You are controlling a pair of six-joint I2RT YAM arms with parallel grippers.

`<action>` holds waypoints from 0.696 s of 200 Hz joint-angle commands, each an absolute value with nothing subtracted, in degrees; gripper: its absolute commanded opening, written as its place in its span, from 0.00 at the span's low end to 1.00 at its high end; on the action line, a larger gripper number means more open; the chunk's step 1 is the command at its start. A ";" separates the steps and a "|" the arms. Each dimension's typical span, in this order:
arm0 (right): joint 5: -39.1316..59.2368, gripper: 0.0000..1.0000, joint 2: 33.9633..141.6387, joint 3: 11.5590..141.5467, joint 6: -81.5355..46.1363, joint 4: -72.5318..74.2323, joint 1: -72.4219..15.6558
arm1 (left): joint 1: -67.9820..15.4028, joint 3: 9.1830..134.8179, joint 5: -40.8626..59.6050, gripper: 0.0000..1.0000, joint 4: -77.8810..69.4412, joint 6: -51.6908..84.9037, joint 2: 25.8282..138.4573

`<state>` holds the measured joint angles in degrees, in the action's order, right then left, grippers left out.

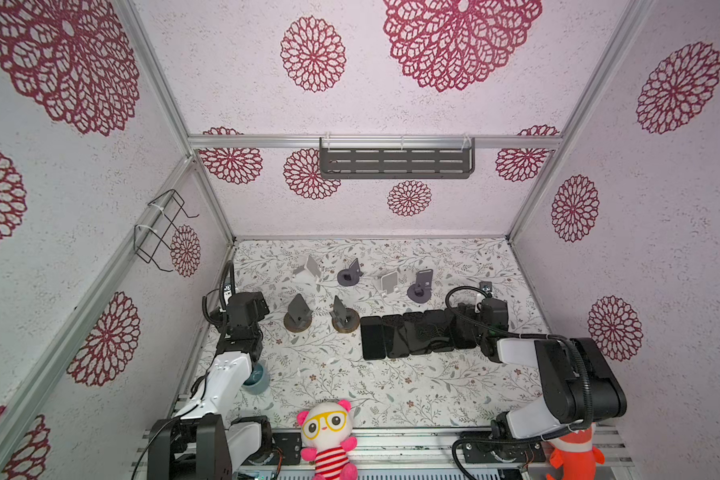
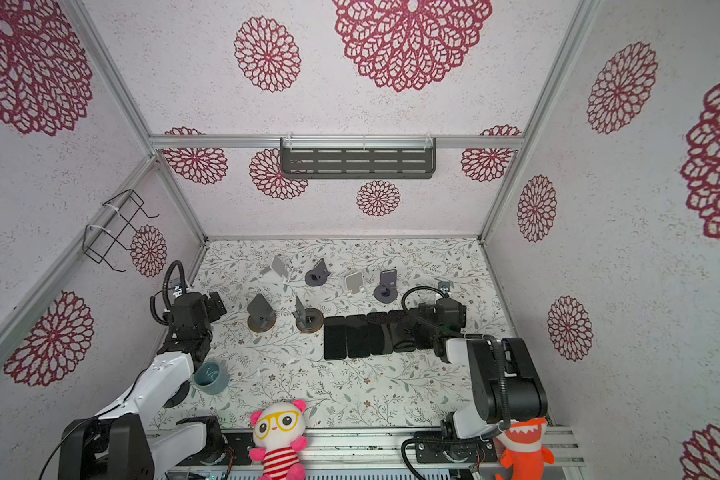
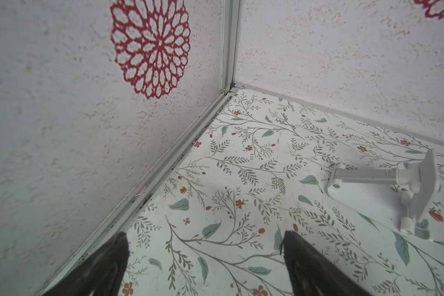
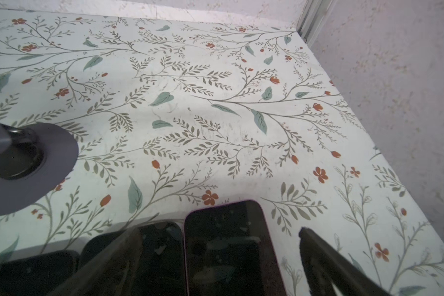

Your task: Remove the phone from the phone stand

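A row of dark phones (image 1: 408, 336) lies flat, side by side, on the flower-print table (image 1: 350, 386), toward its right edge and in front of the phone stands. The right gripper (image 4: 219, 230) hangs low over the right end of that row with its fingers spread wide. In the right wrist view, a pink-rimmed phone (image 4: 223, 246) lies face up below and between them, with nothing clamped.

The left gripper (image 3: 205, 234) points into the far left corner of the table, its fingers equally wide apart over bare surface. A white stand (image 3: 377, 184) is near it.

In both top views, four stands line the far side of the table: two white ones and two on dark round feet, one of which (image 4: 31, 166) is just beyond the phones. Two more stands on round wooden bases (image 1: 298, 318) are nearer, left of the row. The rightmost far stand carries no phone.

A blue-grey cup (image 2: 212, 376) sits by the left edge. A pink plush doll (image 1: 329, 436) and an orange plush shark (image 1: 574, 457) sit at the near edge.
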<state>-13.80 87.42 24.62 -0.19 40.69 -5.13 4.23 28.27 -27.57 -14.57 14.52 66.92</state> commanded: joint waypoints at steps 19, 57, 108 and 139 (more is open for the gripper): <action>-15.87 0.99 85.39 20.06 1.23 56.64 -4.75 | 5.58 26.09 -26.33 0.97 -36.34 11.76 75.80; -13.81 0.99 86.19 14.52 0.62 67.38 -3.63 | 6.79 25.64 -22.99 0.97 -42.69 12.19 83.41; -12.22 0.99 87.67 14.88 -0.58 67.50 -2.29 | 6.04 24.19 -18.92 0.97 -49.75 9.51 88.70; -12.22 0.99 87.80 14.81 -0.61 68.06 -2.11 | 6.02 24.01 -18.64 0.97 -50.46 9.32 88.86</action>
